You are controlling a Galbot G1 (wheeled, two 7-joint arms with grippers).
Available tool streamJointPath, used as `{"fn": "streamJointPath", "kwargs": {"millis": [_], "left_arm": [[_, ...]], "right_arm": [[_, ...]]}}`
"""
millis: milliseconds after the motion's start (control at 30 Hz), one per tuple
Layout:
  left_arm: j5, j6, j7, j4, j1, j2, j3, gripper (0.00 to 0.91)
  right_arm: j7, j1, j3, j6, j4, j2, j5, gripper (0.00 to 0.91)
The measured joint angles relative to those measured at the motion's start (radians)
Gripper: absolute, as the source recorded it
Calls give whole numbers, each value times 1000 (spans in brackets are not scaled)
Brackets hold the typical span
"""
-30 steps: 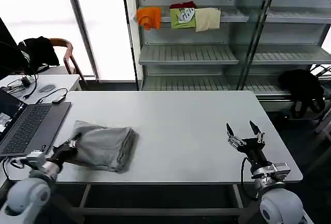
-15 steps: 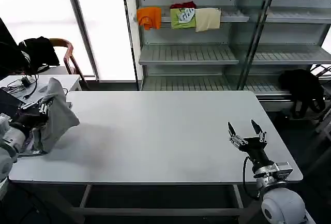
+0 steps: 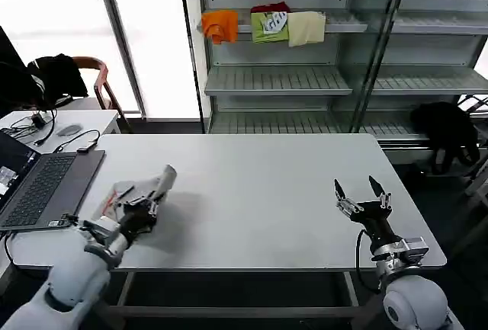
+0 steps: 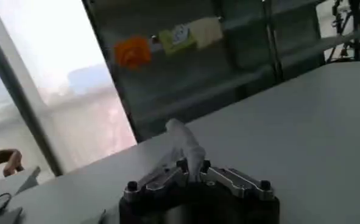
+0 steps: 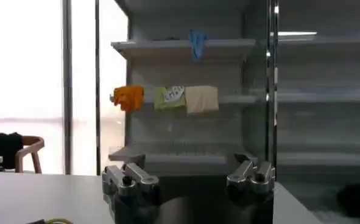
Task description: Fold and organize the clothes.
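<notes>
Head view: the left gripper (image 3: 145,206) pinches the bunched grey shirt (image 3: 141,190) above the white table (image 3: 259,193), near its front left edge, beside the open laptop (image 3: 42,185). The right gripper (image 3: 360,194) hovers over the table's right side, fingers spread and empty.

Left wrist view: the shirt (image 4: 183,146) rises between the closed fingers – shelves with folded garments (image 4: 167,39) behind.

Right wrist view: the spread fingers (image 5: 128,178) face the shelf unit (image 5: 186,42).
</notes>
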Motion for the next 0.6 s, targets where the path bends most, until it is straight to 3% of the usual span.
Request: {"fn": "streamJointPath", "kwargs": {"millis": [33,67,100,600], "left_arm": [[7,4,-4,0,-8,-7,17,60],[16,8,-10,0,-17,-16,37,151],[21,12,-15,1,-26,-24,52,907],[117,65,-158,-20,-163,-101,264,907]], "right_arm": [[0,2,-1,0,-1,0,0,907],[0,3,-2,0,-2,2,0,907],[-1,4,-4,0,-2,2,0,907],[2,32,-28,-24,4,15,-11,907]]}}
